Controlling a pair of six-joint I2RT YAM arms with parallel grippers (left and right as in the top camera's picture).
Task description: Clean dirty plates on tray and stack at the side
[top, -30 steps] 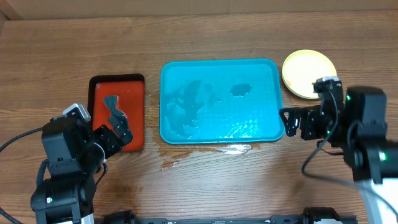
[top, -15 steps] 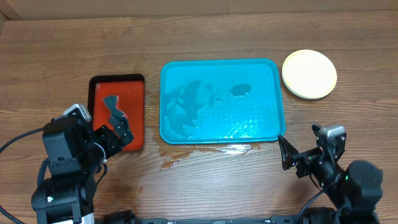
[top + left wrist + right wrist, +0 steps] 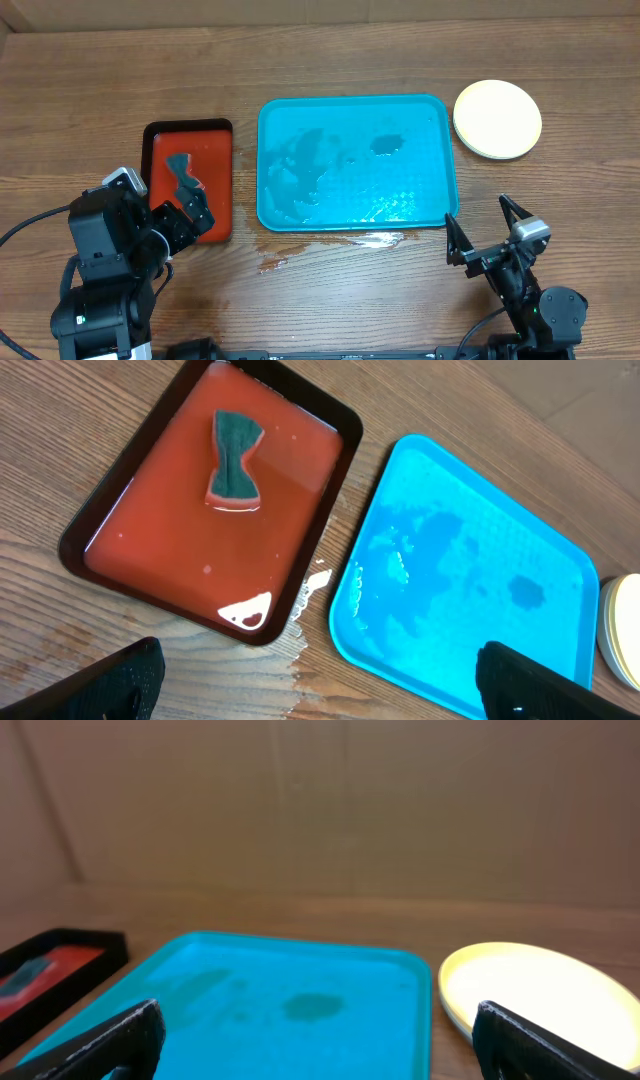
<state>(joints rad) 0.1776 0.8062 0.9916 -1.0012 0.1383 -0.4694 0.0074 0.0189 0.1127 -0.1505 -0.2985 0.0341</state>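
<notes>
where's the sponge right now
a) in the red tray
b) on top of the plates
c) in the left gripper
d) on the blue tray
a: the sponge lies flat in the wet red tray, with no gripper touching it.

teal tray [image 3: 430,150]: glossy wet plastic | plates [image 3: 497,119]: smooth plastic | table [image 3: 330,60]: grained matt wood | red tray [image 3: 217,165]: glossy

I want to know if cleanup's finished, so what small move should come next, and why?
Probably just park both arms. The plates sit stacked beside the tray, which holds only wet patches; the sponge lies in the red tray, and the left pincer and right pincer are open, empty.
</notes>
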